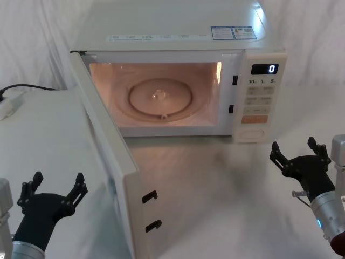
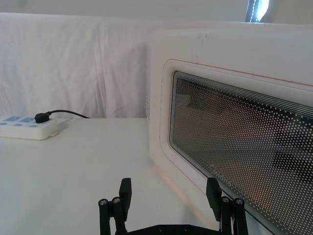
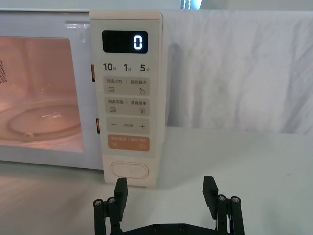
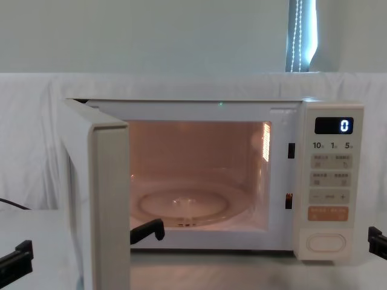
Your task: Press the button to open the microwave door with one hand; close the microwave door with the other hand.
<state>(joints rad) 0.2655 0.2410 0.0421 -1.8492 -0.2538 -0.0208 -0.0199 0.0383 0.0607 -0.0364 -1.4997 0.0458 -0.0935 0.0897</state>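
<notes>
The microwave door (image 1: 110,162) stands wide open, swung out toward me on the left, and the cavity is lit. Its dark window (image 2: 244,156) faces my left gripper (image 2: 169,188). That left gripper (image 1: 54,190) is open and hangs low at the front left, outside the door and apart from it. The button (image 1: 253,133) is the wide cream key at the bottom of the control panel (image 3: 129,171). My right gripper (image 1: 300,154) is open, in front of the panel and slightly to its right, a short way back from the button (image 4: 326,242) and not touching it.
A glass turntable (image 1: 160,97) lies in the lit cavity. Two black latch hooks (image 1: 151,197) stick out of the door's free edge. A white power strip (image 2: 29,128) with a black cable sits at the far left of the table. White cloth hangs behind.
</notes>
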